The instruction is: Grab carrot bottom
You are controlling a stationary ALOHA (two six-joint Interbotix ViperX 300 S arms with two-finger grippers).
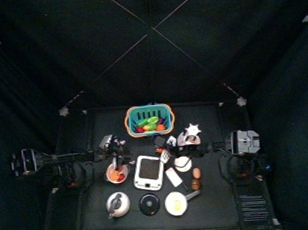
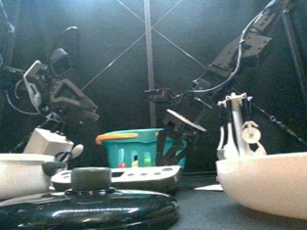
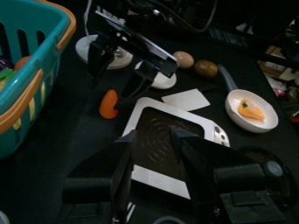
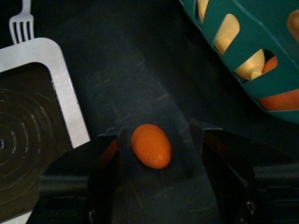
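- Lid (image 2: pixel 84 211), black with a knob on top, sat at the near edge of the table on the left, and a white frying pan sat at the near edge on the right.
- Farther in, a white board (image 3: pixel 176 101) with a black ribbed disc on it lay flat near the table's middle.
- Left of that board hung the left gripper (image 3: pixel 162 144), its two jaws parted with only the board showing between them; it gripped nothing.
- Right of the board, two brown round things (image 3: pixel 207 68) lay close together on the black table (image 4: pixel 128 79).
- Beyond the board, on the bare table between the board and the basket, lay the carrot (image 4: pixel 151 145), a short orange piece; it lay apart from both and outside the basket.
- The right gripper (image 4: pixel 159 150) had reached across from the right and stood over the carrot with its jaws spread wide, one on each side of the piece. Neither jaw touched the carrot, so it was not yet grabbed.
- Farthest back at the table's middle stood the teal basket (image 4: pixel 233 35), with orange and yellow-green things visible through the slots in its wall.
- Behind the basket hung the black curtains (image 1: pixel 58 54).
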